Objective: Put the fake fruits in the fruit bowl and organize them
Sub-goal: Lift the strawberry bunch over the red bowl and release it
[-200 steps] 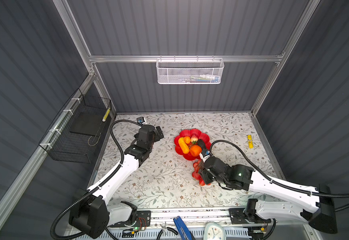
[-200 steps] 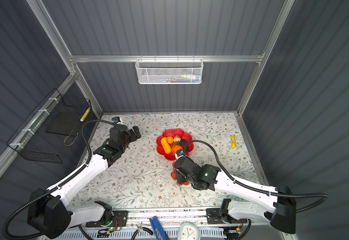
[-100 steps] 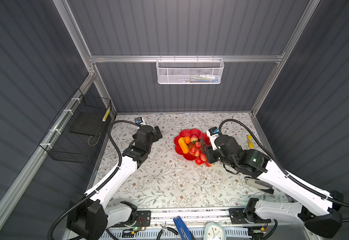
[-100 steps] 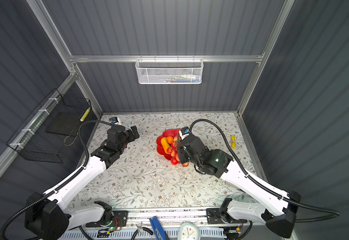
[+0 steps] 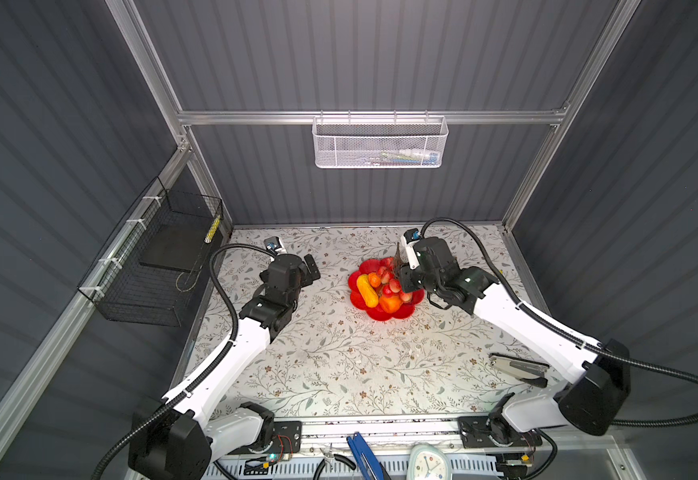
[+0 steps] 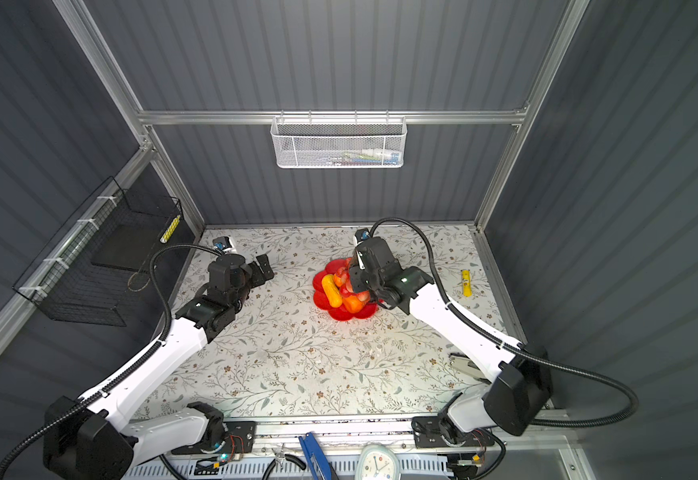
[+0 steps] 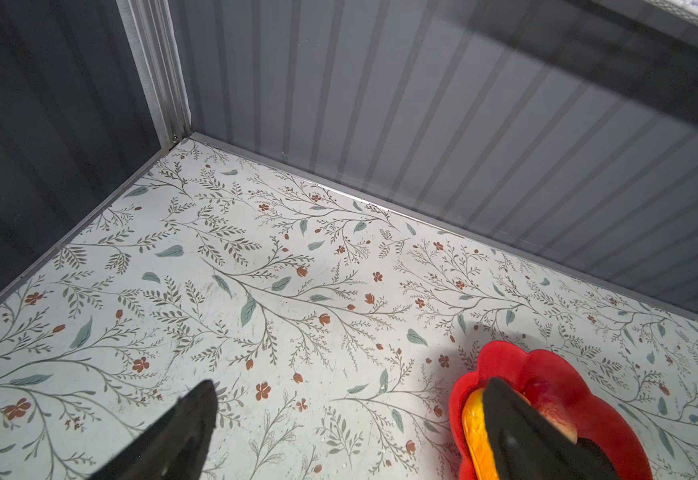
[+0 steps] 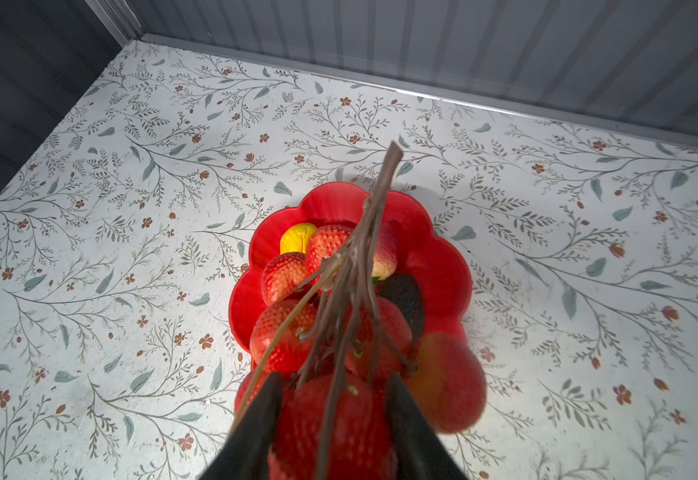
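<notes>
The red scalloped fruit bowl [image 5: 384,316] [image 6: 341,316] stands mid-table. In it lie a yellow-orange gourd [image 5: 367,290] [image 8: 297,237], a larger orange [image 5: 389,304], a small orange [image 5: 374,279], a dark oval [image 8: 405,297] and a red-pink pointed fruit [image 8: 384,259]. My right gripper [image 5: 403,278] [image 8: 334,378] is shut on the red berry bunch [image 8: 330,419], which hangs over the bowl's right half with its dark stem pointing away from the jaws. My left gripper [image 5: 312,270] [image 7: 350,384] stands open and empty over the table, left of the bowl [image 7: 505,357].
A grey stapler [image 5: 517,368] lies at the front right beside the right arm. A small yellow tube [image 6: 466,282] lies by the right wall. A white mesh basket [image 5: 378,143] hangs on the back wall and a black wire basket [image 5: 152,266] on the left wall.
My right gripper has carried the berry bunch from the table in front of the bowl, up and back, to above the bowl. The left arm has barely moved.
</notes>
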`<state>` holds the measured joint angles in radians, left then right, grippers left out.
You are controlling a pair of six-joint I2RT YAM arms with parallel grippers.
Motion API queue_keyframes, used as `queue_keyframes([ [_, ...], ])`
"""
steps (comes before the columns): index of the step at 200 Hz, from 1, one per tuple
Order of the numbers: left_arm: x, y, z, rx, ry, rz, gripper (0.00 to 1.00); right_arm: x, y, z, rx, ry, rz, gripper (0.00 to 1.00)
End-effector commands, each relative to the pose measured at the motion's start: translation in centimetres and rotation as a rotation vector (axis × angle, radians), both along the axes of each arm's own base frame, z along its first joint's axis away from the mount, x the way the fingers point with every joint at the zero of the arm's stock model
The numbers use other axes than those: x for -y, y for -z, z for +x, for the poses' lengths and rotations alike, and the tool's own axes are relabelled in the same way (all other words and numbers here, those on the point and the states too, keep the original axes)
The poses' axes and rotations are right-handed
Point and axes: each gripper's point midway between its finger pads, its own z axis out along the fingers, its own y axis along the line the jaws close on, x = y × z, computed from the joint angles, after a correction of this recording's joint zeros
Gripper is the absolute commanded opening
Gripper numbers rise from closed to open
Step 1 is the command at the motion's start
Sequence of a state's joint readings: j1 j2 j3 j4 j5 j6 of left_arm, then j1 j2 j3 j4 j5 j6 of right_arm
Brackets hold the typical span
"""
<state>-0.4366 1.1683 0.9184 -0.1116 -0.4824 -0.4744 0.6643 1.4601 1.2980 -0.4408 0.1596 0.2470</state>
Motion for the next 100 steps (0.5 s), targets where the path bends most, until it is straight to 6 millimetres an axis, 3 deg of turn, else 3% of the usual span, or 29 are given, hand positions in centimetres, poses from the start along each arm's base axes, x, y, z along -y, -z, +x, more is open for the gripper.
queue_keyframes([
  [1,-1.0,0.1,-0.6,-0.001,-0.021,0.029,1.00,-1.4,0.4,1.6,0.000,-0.035,0.022,0.39],
  [37,-1.3,0.2,-0.7,-0.002,-0.028,0.043,1.00,-2.7,3.8,4.0,-0.065,-0.036,0.018,0.43],
  [54,-1.4,0.1,-0.8,0.002,-0.030,0.049,1.00,-2.9,5.4,4.6,-0.103,-0.030,0.015,0.50],
  [74,-1.8,-0.1,-1.0,0.010,-0.040,0.058,1.00,-2.8,6.3,5.0,-0.129,-0.015,0.011,0.66],
  [100,-2.3,-0.2,-1.3,0.022,-0.054,0.068,1.00,-2.4,5.1,5.1,-0.103,-0.004,0.026,0.88],
])
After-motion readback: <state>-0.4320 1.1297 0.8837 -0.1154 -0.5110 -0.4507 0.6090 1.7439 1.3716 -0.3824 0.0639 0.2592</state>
